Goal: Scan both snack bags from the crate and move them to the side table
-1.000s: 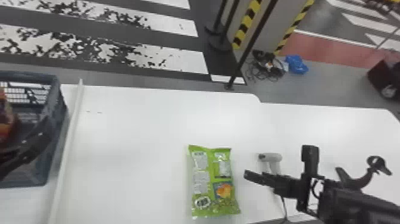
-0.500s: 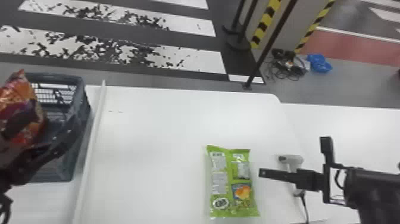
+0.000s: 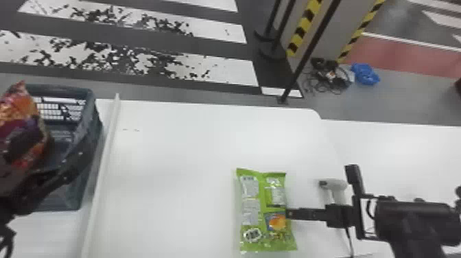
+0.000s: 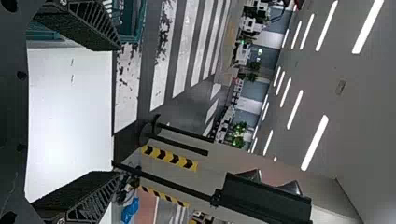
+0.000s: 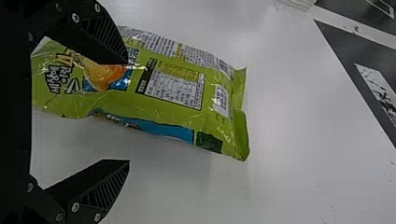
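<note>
The green snack bag (image 3: 262, 209) lies flat on the white table. At its right edge is my right gripper (image 3: 290, 214), one finger overlapping the bag's side. In the right wrist view, my right gripper (image 5: 128, 112) stands open, with the upper finger over the green bag (image 5: 177, 88) and the lower one beside it above bare table. An orange and purple snack bag (image 3: 20, 127) stands in the dark crate (image 3: 91, 123) at the far left. My left gripper (image 3: 73, 164) is by the crate's near right side; in the left wrist view, the left gripper (image 4: 119, 111) is open with nothing between its fingers.
A grey-white handheld scanner (image 3: 338, 185) with a cable lies behind the right gripper. A pale raised strip (image 3: 103, 171) runs between crate and table middle. Another white table surface (image 3: 404, 147) is at the right. A dark pole (image 3: 308, 55) rises beyond the table's far edge.
The head view has turned left, bringing more of the crate and orange bag in. My right gripper has straightened and moved left onto the green bag's edge.
</note>
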### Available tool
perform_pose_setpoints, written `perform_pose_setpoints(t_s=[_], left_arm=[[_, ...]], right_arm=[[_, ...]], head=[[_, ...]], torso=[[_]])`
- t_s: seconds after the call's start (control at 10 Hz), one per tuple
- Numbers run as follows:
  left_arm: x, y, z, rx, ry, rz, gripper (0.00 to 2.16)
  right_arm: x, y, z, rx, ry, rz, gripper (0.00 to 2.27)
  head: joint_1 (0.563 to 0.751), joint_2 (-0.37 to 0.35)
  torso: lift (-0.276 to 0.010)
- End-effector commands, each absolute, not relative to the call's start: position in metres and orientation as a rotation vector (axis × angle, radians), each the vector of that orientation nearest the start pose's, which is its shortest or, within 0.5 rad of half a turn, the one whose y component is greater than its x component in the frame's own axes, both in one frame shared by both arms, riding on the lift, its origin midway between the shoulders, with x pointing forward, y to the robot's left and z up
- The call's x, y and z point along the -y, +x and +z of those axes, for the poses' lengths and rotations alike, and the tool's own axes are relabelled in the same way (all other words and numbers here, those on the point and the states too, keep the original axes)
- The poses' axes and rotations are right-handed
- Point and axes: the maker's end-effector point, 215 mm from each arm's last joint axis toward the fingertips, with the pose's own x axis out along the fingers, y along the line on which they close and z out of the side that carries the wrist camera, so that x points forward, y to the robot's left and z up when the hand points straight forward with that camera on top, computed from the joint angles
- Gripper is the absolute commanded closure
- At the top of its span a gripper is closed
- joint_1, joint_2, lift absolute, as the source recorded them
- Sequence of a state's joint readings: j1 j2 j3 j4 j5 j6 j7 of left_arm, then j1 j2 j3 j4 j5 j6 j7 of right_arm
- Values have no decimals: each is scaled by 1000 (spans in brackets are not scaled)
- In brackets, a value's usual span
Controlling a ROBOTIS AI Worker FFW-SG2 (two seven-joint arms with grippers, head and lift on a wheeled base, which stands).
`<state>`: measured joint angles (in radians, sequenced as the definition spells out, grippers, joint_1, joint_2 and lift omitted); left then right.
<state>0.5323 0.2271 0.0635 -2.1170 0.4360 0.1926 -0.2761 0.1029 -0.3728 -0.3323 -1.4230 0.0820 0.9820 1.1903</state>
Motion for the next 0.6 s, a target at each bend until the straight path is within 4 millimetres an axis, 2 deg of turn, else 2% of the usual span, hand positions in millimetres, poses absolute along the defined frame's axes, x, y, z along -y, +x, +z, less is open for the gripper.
perform_pose_setpoints(t_s=[0.0, 0.3, 0.4, 0.5], left_arm=[[-203, 426, -349, -158, -225, -359, 36], [-203, 426, -350, -160, -224, -360, 36], [-204, 426, -350, -161, -224, -359, 36], [-204, 426, -351, -163, -223, -359, 36]], right_arm=[[356, 338, -573, -1103, 442, 546, 188], [340, 335, -579, -1117, 436, 571, 188], [339, 336, -580, -1118, 423, 572, 488], [340, 337, -582, -1122, 405, 568, 1646]], head=[[695, -251], [695, -214], [695, -210], [695, -204]], torso=[[-29], [-29], [-29], [-29]])
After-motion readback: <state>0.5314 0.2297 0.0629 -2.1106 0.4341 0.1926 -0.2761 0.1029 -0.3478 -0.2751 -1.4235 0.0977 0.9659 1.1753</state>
